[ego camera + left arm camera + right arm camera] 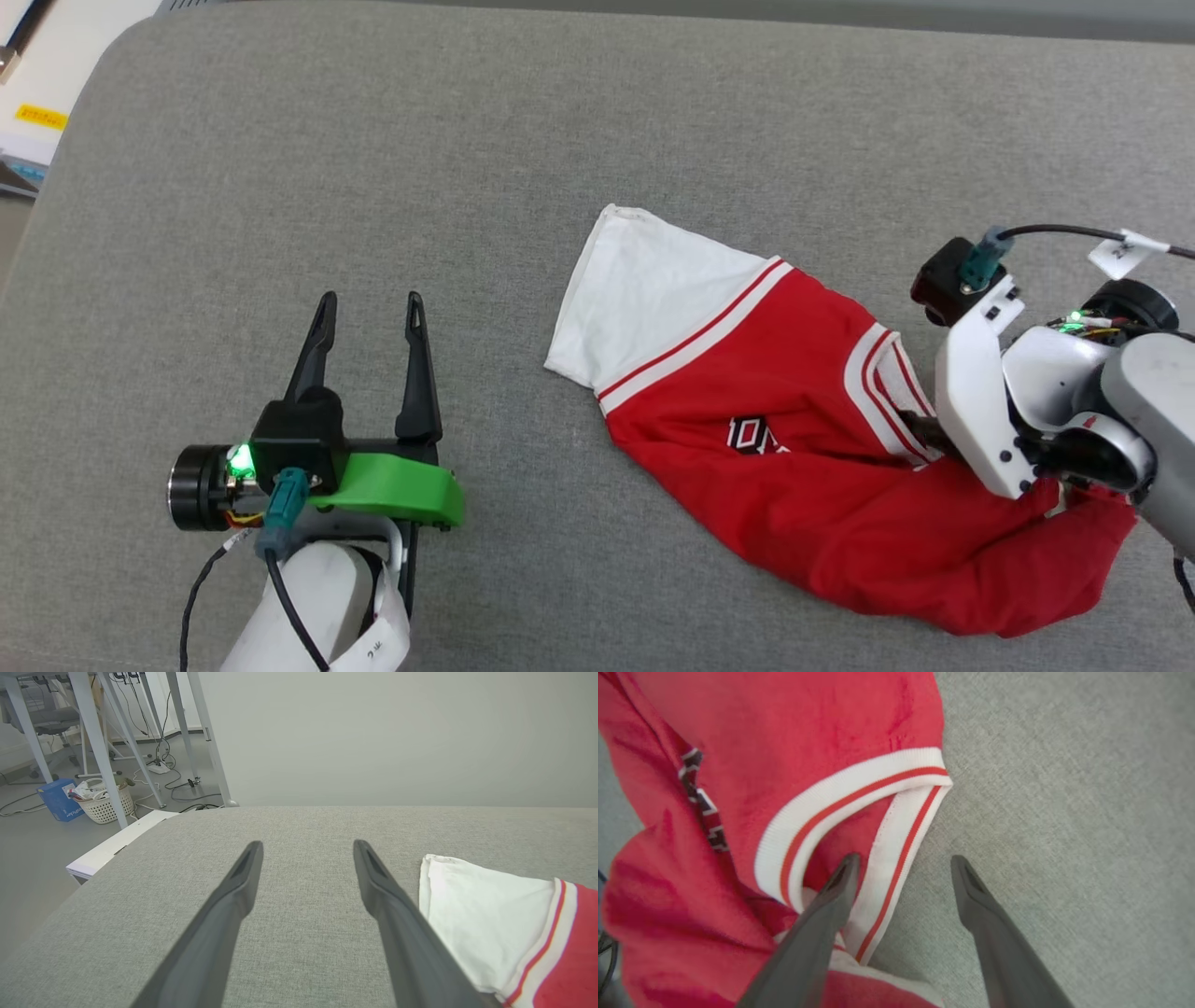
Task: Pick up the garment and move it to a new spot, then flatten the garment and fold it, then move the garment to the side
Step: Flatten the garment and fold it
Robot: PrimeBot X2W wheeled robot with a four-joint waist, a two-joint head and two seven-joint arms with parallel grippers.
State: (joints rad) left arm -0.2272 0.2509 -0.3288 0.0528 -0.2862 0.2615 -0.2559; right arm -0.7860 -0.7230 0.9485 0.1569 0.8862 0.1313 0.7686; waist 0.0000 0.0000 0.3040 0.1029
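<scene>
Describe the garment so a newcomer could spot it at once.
Start at the grey fabric-covered surface and look to its right half. The garment lies rumpled there. Red body, white sleeve and striped collar set it apart from the plain grey.

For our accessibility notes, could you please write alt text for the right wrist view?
The open right gripper reaches over the neck of a crumpled red shirt lying on a grey cloth-covered table. One finger lies over the white collar with its red stripe; the other is over bare table.

Red garment [803, 513] with white sleeve [644, 299] and red-striped white collar [840, 802]; grey woven tabletop [373, 140].
</scene>
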